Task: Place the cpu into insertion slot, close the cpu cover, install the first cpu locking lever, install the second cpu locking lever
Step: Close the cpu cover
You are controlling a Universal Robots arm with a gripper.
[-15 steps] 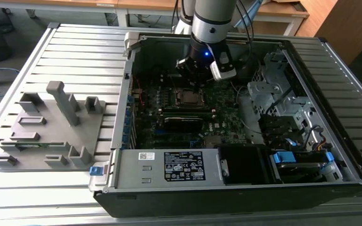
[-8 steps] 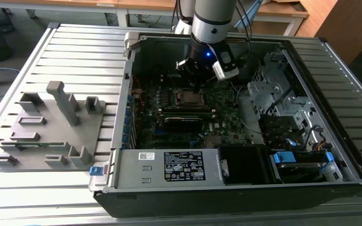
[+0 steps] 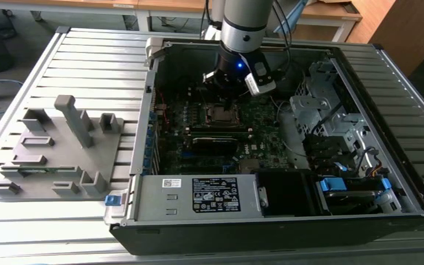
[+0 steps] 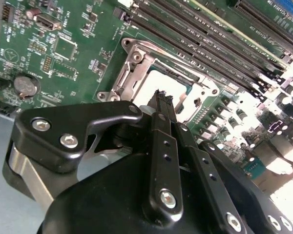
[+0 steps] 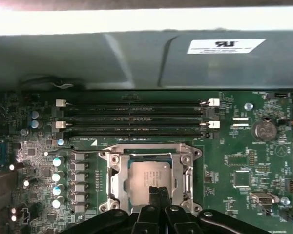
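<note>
Exterior view: the arm is reaching down into the open computer case (image 3: 388,132), and the gripper (image 3: 229,104) is hanging right over the insertion slot (image 3: 222,115). A grey fixture (image 3: 57,143) is lying on the table at the exterior view's left.
Pincer: in both wrist views the fingers (image 5: 155,197) are pressing together with nothing pinched between them, and the tips are hovering just over the chip.
Chip: the cpu (image 5: 145,175) is sitting flat inside the socket beside the long memory slots (image 5: 134,117), its dull grey top showing.
Frame: the cpu cover (image 5: 184,178) is looking lowered, its silver frame lying around the chip with the top showing through the window.
Levers: I am not making out whether either one is latched.
Handling, as I'm judging it: the chip is looking light, thin and stiff, with a slick top and a fragile underside; the cover is looking like thin, springy sheet metal.
Hold, as I'm judging it: the chip wants taking by opposite edges, and the cover wants pressing on its flat frame, never on the chip.
</note>
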